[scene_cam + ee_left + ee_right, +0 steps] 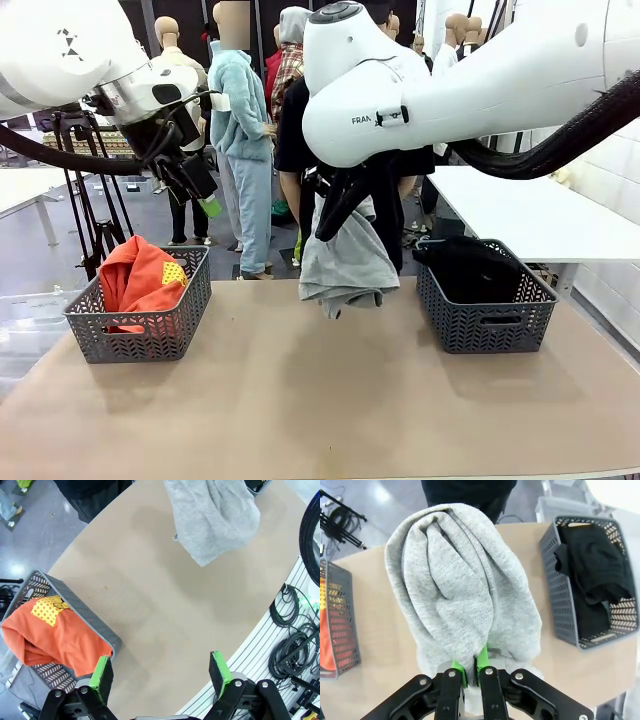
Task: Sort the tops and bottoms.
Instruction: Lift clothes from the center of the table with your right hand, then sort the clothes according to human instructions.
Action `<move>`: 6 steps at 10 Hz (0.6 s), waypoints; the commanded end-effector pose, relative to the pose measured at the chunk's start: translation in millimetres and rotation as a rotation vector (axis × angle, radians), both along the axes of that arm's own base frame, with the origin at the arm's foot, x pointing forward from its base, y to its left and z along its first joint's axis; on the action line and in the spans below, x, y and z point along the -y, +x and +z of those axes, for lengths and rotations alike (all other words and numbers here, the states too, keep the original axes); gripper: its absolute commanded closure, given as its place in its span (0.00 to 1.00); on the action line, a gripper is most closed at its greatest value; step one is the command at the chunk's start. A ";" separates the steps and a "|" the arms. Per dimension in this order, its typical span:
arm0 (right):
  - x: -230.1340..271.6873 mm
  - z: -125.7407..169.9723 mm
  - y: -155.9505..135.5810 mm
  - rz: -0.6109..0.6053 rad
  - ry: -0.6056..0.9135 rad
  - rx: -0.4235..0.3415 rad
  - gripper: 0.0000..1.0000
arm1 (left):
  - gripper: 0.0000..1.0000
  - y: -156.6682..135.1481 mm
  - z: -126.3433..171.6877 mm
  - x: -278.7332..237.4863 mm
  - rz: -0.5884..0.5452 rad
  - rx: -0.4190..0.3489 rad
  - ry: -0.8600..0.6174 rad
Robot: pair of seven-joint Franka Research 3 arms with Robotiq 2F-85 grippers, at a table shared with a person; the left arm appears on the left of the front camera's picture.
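1. Brown and bare in the middle, the counter (300, 400) carries two dark grey baskets, one toward each end, with a person standing at its far edge.
2. Taking the left basket (140, 325) as the landmark: the orange T-shirt (138, 278) lies bunched inside it, its yellow print (46, 609) facing up and its cloth spilling over the rim.
3. Well to the right of that basket, above the middle of the counter, the grey shirt (345, 265) hangs clear of the surface from the right pincer (469, 671), whose green pads are pressed together on a fold of the cloth.
4. Farther right again, the other basket (485, 320) holds the black bottoms (592, 570), heaped and bulky.
5. The left pincer (162, 674) hovers up above the near side of the left basket with its fingers spread wide, holding nothing.
6. Handling, as I judge it: the grey shirt is light, soft and limp, so it droops in long folds and will swing with any quick move. It cannot break, but a thin fold could slip out of the pads.
7. A thick gathered bunch near the top, as it is pinched now, looks the safest hold; for sorting, it belongs with the orange T-shirt in the left basket.
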State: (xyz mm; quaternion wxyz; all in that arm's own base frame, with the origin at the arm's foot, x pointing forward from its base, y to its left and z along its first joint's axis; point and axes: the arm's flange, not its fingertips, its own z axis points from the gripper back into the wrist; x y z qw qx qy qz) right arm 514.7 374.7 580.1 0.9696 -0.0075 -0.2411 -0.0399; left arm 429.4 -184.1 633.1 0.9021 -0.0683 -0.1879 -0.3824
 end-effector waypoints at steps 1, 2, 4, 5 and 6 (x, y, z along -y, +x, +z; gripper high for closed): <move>-0.1 -1.5 3.4 0.004 0.023 0.002 1.00 | 0.00 -1.4 0.5 -2.4 0.003 -0.001 0.000; -0.1 -1.5 3.4 0.004 0.023 0.002 1.00 | 0.00 -1.4 0.5 -2.4 0.003 -0.001 0.000; -0.1 -1.5 3.4 0.004 0.023 0.002 1.00 | 0.00 -1.4 0.5 -2.4 0.003 -0.001 0.000; -0.1 -1.5 3.4 0.004 0.023 0.002 1.00 | 0.00 -1.4 0.5 -2.4 0.003 -0.001 0.000; -0.1 -1.5 3.4 0.004 0.023 0.002 1.00 | 0.00 -1.4 0.5 -2.4 0.003 -0.001 0.000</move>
